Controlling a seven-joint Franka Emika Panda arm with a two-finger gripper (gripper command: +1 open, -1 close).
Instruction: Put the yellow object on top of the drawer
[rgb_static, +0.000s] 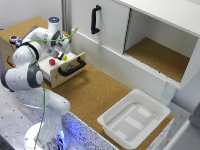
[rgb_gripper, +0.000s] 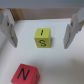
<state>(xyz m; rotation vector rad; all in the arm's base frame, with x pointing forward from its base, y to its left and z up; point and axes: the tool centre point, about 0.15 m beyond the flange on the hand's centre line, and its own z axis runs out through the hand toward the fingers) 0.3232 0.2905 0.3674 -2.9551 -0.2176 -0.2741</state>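
The task was at an early stage. The yellow object (rgb_gripper: 42, 38) lay inside the opened drawer (rgb_static: 67, 75), on its pale floor, and nothing had been lifted yet. The gripper (rgb_gripper: 39, 29) hung directly above the yellow object with its fingers (rgb_gripper: 9, 29) spread apart, one on each side of the block and not touching it. So the fingers were released and held nothing. What remained, judging from this, was to lower, to close on the block, to raise it and to set it on the top of the drawer unit.

The yellow object was a small bright cube with dark letters printed on its faces; the letters were an I and an S. A red cube (rgb_gripper: 24, 74) with a dark letter lay near the yellow object, apart from it and outside the fingers.
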